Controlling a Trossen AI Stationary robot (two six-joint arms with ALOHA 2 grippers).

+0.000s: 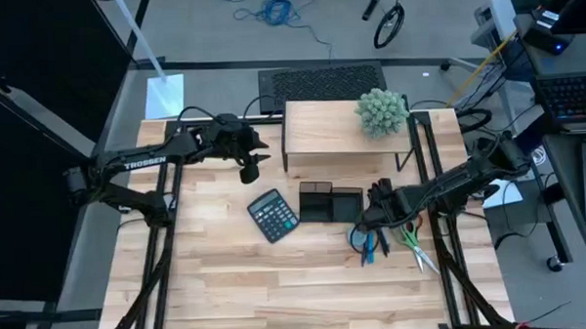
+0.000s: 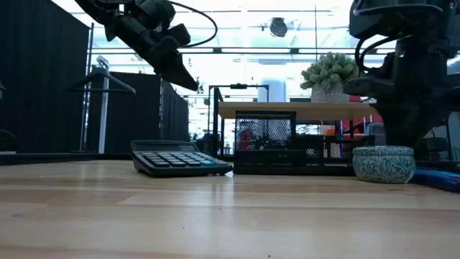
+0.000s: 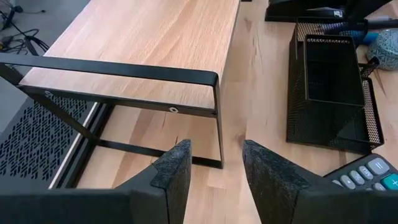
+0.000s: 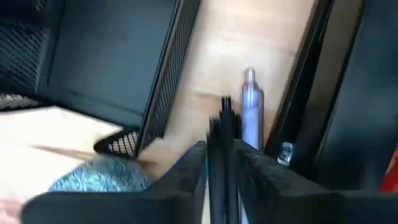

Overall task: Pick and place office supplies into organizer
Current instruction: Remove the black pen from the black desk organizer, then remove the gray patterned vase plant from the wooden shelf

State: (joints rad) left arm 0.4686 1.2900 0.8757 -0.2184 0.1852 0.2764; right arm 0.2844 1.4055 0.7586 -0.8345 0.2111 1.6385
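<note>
- Right gripper [image 4: 219, 163]: fingers clamped on a dark pen [image 4: 224, 134], just beside the organizer [image 1: 330, 202].
- Disc [image 2: 384, 164], other pens [image 1: 371, 246], scissors [image 1: 416, 248]: on the table by the organizer.
- Left gripper [image 3: 214, 171]: fingers apart, raised near the riser [image 1: 346, 129].

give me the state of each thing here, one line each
left gripper: open, empty, raised near the wooden shelf riser
right gripper: shut on a pen, beside the organizer
organizer: upright on the table, nothing visible inside
scissors: lying flat on the table
blue-grey disc: resting on the table
calculator: flat, keys up
plant ball: upright on the riser
</note>
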